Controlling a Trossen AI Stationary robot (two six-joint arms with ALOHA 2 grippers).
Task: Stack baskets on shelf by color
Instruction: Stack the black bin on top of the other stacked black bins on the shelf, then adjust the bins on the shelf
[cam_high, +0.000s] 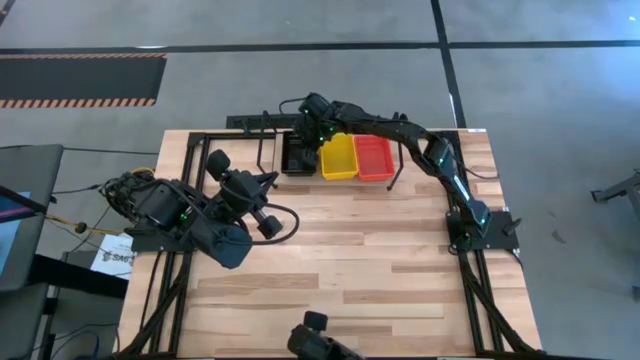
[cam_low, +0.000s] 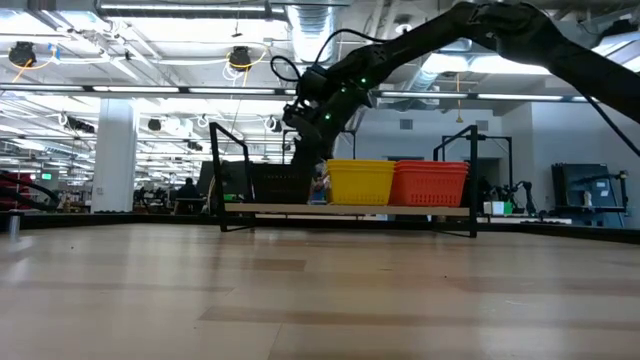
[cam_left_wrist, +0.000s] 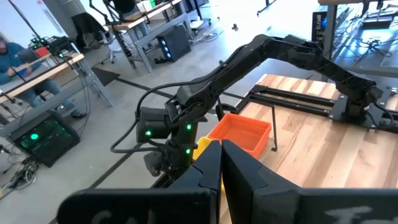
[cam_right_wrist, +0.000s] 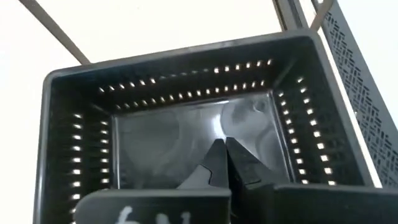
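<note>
On the shelf (cam_high: 262, 150) at the table's far edge, black baskets (cam_high: 298, 157), yellow baskets (cam_high: 338, 157) and red baskets (cam_high: 375, 157) sit side by side, resting on its board (cam_low: 350, 209). How many are in each stack does not show. My right gripper (cam_right_wrist: 225, 155) is shut and points down into the black basket (cam_right_wrist: 161, 137), over the middle of its floor. In the low view the right gripper (cam_low: 318, 135) stands above the black basket (cam_low: 272, 185). My left arm (cam_high: 235, 195) waits at the table's left side, and the left gripper (cam_left_wrist: 221, 163) is shut on nothing. My right gripper's shut fingertips (cam_right_wrist: 217, 152) come from above into the black basket, over the middle of its floor (cam_right_wrist: 186, 134). I cannot tell whether they touch the floor or hang just over it.
Bare wood (cam_high: 340, 250) lies open in the table's middle. Black rails (cam_high: 480, 290) run along both table sides. A dark camera mount (cam_high: 315, 340) sits at the near edge. The shelf's upright loops (cam_low: 228, 175) rise at its ends. A person (cam_left_wrist: 7, 48) sits far off in the room.
</note>
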